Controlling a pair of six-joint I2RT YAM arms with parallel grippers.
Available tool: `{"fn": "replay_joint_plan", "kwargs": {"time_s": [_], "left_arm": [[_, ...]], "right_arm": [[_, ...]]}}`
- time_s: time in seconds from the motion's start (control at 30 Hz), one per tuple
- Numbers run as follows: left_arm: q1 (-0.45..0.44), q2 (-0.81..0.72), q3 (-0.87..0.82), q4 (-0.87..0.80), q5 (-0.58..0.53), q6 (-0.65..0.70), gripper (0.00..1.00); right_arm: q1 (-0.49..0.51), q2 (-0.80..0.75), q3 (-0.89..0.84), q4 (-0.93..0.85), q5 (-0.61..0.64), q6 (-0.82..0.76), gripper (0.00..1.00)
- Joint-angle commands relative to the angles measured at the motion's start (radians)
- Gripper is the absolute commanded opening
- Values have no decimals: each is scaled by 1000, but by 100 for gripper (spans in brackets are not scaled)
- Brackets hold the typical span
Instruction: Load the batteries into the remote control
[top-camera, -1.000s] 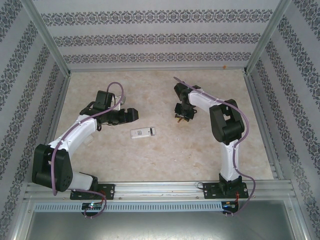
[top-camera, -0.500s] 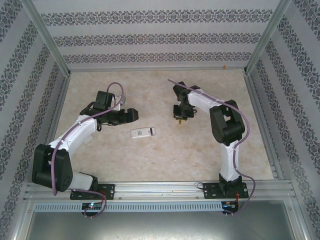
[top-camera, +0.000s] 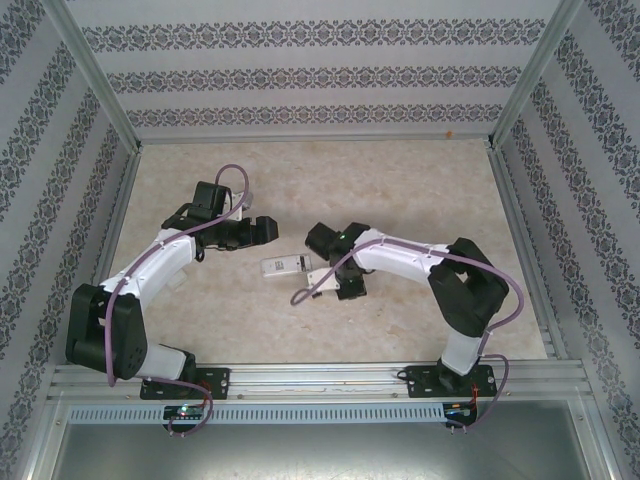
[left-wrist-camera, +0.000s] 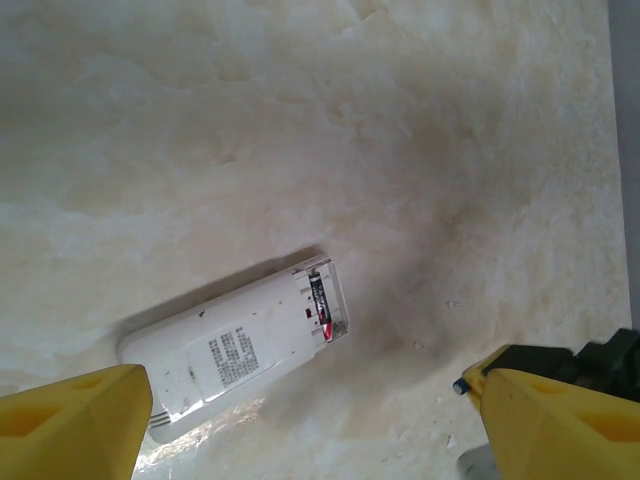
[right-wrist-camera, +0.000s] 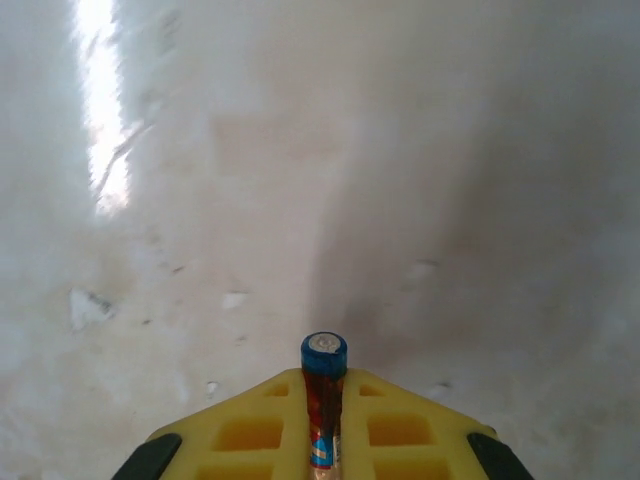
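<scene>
The right tool (right-wrist-camera: 322, 440) is clamped on a battery (right-wrist-camera: 323, 400), just right of the white remote control (top-camera: 286, 265) on the marbled surface (top-camera: 400, 190). The left tool (left-wrist-camera: 300, 420) hangs spread wide above the remote, whose open compartment (left-wrist-camera: 322, 305) shows one battery inside.

Left hand (left-wrist-camera: 300, 420) agape, right hand (right-wrist-camera: 322, 425) clamped

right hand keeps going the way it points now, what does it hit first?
Most likely bare table. The right hand, shut on a battery, faces plain tabletop in its wrist view. The remote lies just left of it from above; depth is unclear.
</scene>
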Motion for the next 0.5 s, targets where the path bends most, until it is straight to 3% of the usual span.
{"fn": "replay_joint_plan", "kwargs": {"time_s": [0.0,0.27,0.47], "left_arm": [[-15,5,-21,45,27,-6,86],[-15,23,-22,42,69,8,87],[-15,24,-15,2,89,54,87]], "right_arm": [[14,12,-7,35,97,-190,13],[31,115,-9,153,132,-204,22],[54,101,15,151,221,-137,32]]}}
